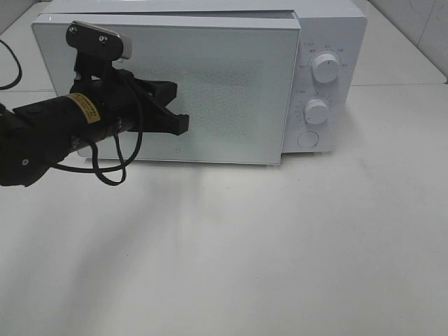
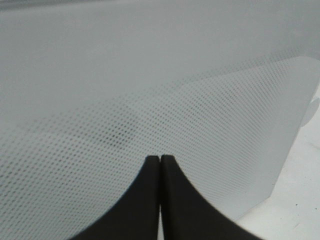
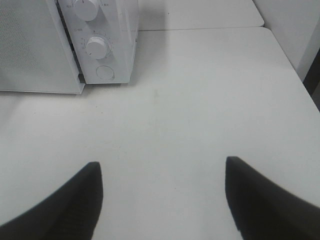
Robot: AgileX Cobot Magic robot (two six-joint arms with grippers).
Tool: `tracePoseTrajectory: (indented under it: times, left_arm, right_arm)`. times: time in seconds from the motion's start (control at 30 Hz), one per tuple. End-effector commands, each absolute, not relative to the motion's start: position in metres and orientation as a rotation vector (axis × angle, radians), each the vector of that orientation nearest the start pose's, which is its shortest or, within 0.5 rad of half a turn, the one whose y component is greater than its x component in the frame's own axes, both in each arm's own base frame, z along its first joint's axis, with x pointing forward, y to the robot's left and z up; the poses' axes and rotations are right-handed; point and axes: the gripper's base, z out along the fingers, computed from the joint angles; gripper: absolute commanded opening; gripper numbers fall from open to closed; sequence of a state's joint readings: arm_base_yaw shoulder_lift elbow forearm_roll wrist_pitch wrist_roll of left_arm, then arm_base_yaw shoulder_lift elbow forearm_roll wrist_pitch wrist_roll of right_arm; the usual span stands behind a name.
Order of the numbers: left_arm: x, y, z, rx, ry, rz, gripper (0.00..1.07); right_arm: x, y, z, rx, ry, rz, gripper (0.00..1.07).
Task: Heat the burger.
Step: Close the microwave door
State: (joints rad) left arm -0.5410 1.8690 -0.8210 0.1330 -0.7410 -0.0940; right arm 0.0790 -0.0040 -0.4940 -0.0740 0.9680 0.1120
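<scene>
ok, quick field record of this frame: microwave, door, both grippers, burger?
microwave: white, on the table, two knobs on its panel
door: looks slightly ajar, not flush
left gripper: shut, tips at the door's dotted window, holding nothing
right gripper: open, over the table, holding nothing
burger: not visible in any view
</scene>
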Motion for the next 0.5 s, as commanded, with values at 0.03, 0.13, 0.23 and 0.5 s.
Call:
tracePoseTrajectory:
  times: [0.03, 0.13, 0.23, 0.5]
  left_arm:
    - [0.316, -0.208, 0.172, 0.561, 1.725, -0.475, 0.00]
    - [0.318, -0.217, 0.174, 0.578, 1.719, -0.482, 0.00]
    - [0.320, -0.225, 0.175, 0.593, 1.710, -0.480, 0.00]
    - [0.330, -0.242, 0.177, 0.590, 1.715, -0.492, 0.00]
  right_arm:
    - [-0.005, -0.006, 0.283, 0.029, 1.920, 0.030, 0.66]
    - [-0.005, -0.006, 0.283, 0.028, 1.920, 0.030, 0.66]
    - [-0.005, -0.006, 0.283, 0.028, 1.920, 0.030, 0.66]
    - [-0.005, -0.006, 0.283, 0.029, 1.920, 0.030, 0.66]
